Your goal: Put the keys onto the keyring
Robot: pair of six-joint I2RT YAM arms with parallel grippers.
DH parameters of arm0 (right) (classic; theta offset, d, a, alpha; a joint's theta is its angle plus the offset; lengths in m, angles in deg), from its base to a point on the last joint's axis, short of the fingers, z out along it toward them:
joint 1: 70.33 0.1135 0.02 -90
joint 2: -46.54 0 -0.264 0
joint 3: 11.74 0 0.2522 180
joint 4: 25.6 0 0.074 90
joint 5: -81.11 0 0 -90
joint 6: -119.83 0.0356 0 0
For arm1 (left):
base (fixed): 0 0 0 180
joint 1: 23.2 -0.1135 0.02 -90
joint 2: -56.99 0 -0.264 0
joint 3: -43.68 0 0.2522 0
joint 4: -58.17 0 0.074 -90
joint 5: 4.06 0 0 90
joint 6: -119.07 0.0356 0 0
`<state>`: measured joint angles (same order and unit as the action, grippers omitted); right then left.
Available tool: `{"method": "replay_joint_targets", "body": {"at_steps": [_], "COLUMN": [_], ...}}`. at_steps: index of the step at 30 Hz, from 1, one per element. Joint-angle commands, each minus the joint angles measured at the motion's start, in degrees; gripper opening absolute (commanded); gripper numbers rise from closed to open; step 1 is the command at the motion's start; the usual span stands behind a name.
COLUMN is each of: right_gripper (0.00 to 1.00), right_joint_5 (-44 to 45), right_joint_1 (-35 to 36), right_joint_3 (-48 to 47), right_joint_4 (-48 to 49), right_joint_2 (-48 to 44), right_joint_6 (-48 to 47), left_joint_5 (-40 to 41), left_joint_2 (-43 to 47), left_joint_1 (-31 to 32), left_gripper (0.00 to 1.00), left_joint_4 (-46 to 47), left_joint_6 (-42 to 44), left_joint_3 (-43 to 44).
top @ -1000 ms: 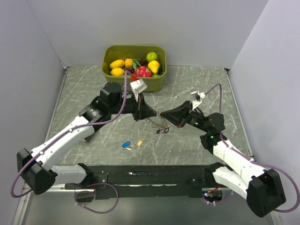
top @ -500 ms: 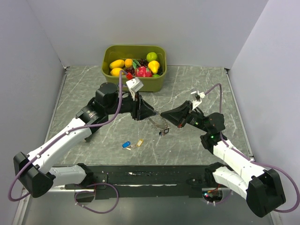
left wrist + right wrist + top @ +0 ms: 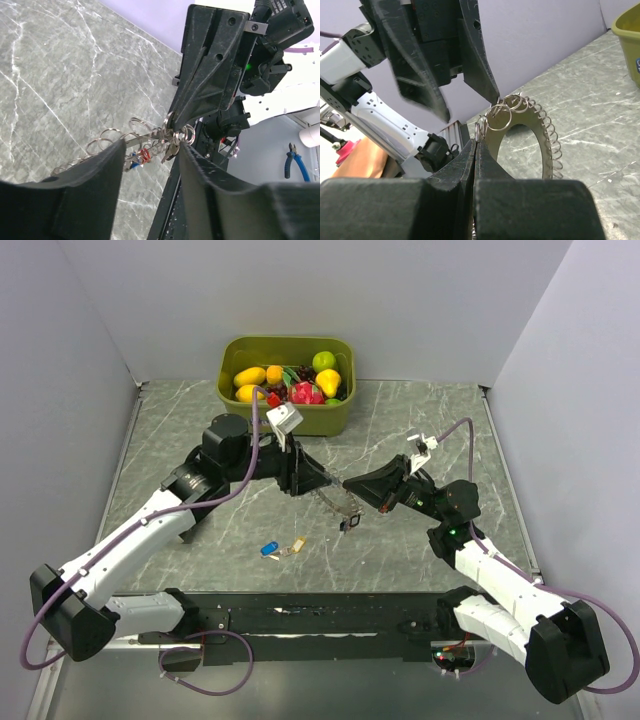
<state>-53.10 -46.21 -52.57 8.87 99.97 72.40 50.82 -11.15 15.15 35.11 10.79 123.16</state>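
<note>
The keyring [image 3: 336, 503], a silvery band edged with small wire rings, hangs above the table between the two arms. My right gripper [image 3: 349, 486] is shut on one of its rings [image 3: 480, 131]. My left gripper [image 3: 312, 483] stands open, its fingers either side of the keyring [image 3: 140, 141] without pinching it. A dark-headed key [image 3: 144, 154] dangles from the ring. A blue key [image 3: 268, 549] and a yellow-orange key [image 3: 296, 546] lie loose on the marble table nearer the front. In the right wrist view the open left gripper [image 3: 470, 100] hangs just above the keyring [image 3: 540, 131].
A green bin [image 3: 288, 416] of toy fruit stands at the back, just behind the left arm. A black rail [image 3: 320, 615] runs along the table's near edge. Grey walls close in both sides.
My left gripper has opened and let go of the keyring, and its arm has drawn back slightly to the left. The right gripper stays shut on the ring.
</note>
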Motion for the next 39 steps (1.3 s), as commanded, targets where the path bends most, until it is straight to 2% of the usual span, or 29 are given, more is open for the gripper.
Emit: {"method": "replay_joint_targets", "body": {"at_steps": [1, 5, 10, 26, 32, 35, 39], "right_gripper": [0.00, 0.00, 0.00, 0.00, 0.00, 0.00, 0.00], "right_joint_5": [-0.4, -0.5, -0.4, -0.4, -0.4, -0.4, -0.6], "right_joint_1": [0.0, 0.0, 0.0, 0.0, 0.1, 0.0, 0.0], "right_joint_3": [-1.1, -1.1, -1.1, -1.3, -1.2, -1.3, -1.4], "right_joint_4": [5.4, 5.9, 5.9, 5.3, 5.2, 4.8, 4.4], "right_joint_2": [-1.2, -1.0, -0.7, -1.0, -1.3, -1.7, -1.7], "right_joint_6": [0.2, 0.5, 0.5, 0.3, 0.3, 0.1, -0.1], "left_joint_5": [-3.3, -4.9, -9.3, -11.4, -10.2, -9.0, -8.1], "left_joint_2": [0.5, 1.0, 0.1, -2.6, -3.6, -4.2, -4.4], "left_joint_1": [-0.7, -1.1, -1.1, -1.1, -1.1, -1.1, -1.1], "left_gripper": [0.49, 0.52, 0.46, 0.35, 0.19, 0.01, 0.01], "left_joint_4": [1.0, 2.0, 3.4, 3.7, 2.8, 2.2, 2.7], "left_joint_6": [-1.2, -1.4, -1.8, -1.5, -0.9, -0.8, -1.0], "left_joint_3": [1.2, 0.0, -0.4, -0.3, 0.4, 0.7, 0.6]}}
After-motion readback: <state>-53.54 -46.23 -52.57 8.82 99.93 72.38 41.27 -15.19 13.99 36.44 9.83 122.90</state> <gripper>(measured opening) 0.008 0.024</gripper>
